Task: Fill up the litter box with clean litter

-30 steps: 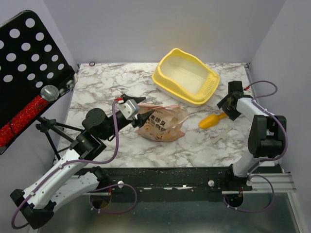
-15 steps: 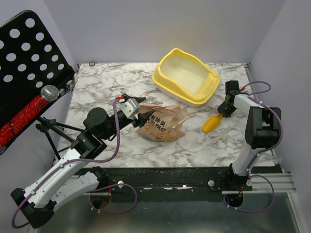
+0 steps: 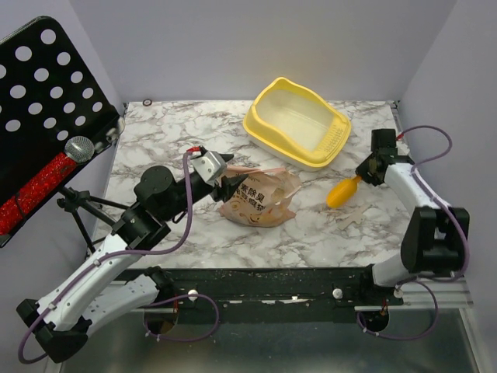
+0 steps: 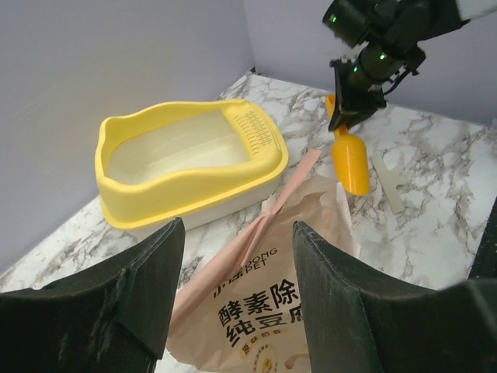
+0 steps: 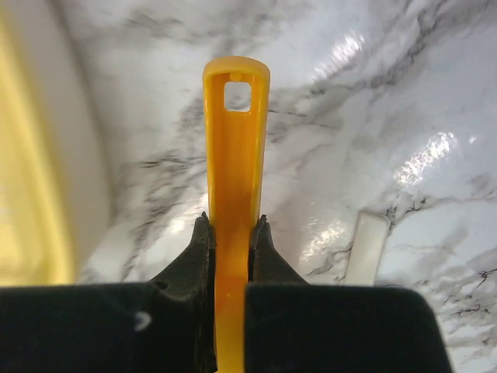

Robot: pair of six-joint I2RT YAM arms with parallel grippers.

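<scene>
The right gripper [image 5: 231,227] is clenched on the flat handle of the yellow-orange scoop [image 5: 235,132], its jaws pinching the stem from both sides. We cannot tell whether the scoop's bowl rests on the marble table [image 3: 171,136] or hangs just above it. It sits to the near right of the litter box [image 3: 260,128]. The left gripper [image 4: 237,260] is released, fingers spread wide, at the left end of the tan paper bag [image 3: 260,198], which lies slumped on its side mid-table. Contact with the bag cannot be confirmed. The litter box stands upright at the far centre-right, its inside pale and bare. We find no clean litter in any view and judge it to be inside the bag. We assess the task as barely begun: a tool is in hand and nothing has been transferred, so getting litter out and into the box is all outstanding. The top view alone gives the layout of both arms, bag and box. The left wrist view adds the bag's print and the box interior from low down. Only the right wrist view proves the grip, and it shows the handle's hanging hole and a pale flat strip [image 5: 365,245] on the table. It shows no bag.
</scene>
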